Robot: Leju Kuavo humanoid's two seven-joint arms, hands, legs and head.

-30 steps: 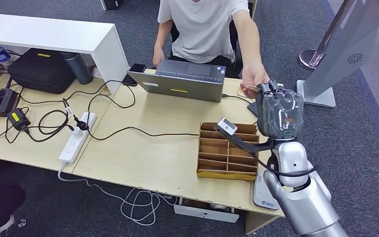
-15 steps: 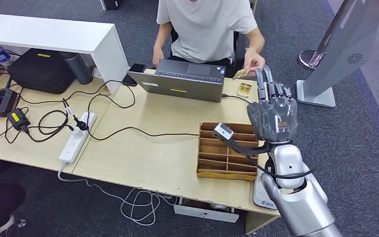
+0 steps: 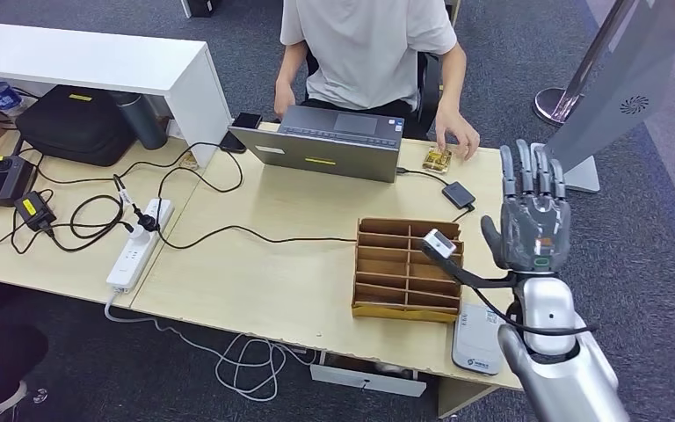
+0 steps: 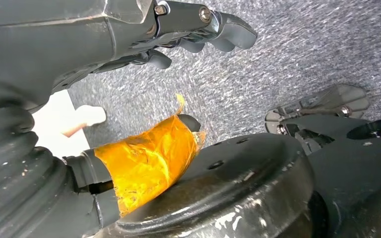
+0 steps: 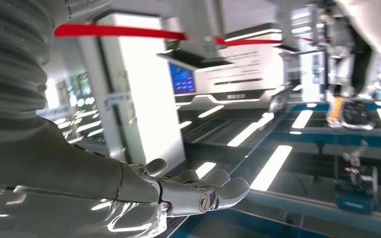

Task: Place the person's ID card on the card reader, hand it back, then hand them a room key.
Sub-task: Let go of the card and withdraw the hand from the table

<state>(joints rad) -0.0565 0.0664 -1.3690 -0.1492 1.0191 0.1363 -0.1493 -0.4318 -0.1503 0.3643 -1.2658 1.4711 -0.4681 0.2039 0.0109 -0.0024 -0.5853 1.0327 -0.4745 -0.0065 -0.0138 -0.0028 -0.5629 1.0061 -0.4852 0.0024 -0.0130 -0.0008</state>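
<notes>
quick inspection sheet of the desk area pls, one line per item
surface: light wood desk, bare in the middle.
job's things: card reader lies flat at the near desk edge; brown divided tray beside it; card on the desk by the person's hand.
clutter: laptop, black bag.
robot hands: right robot hand raised, fingers spread, holding nothing; left robot hand hangs above carpet, grasp state unclear.
cables: black leads loop into a white power strip; more hang below the desk.
surroundings: grey carpet, seated person, white shelf.
</notes>
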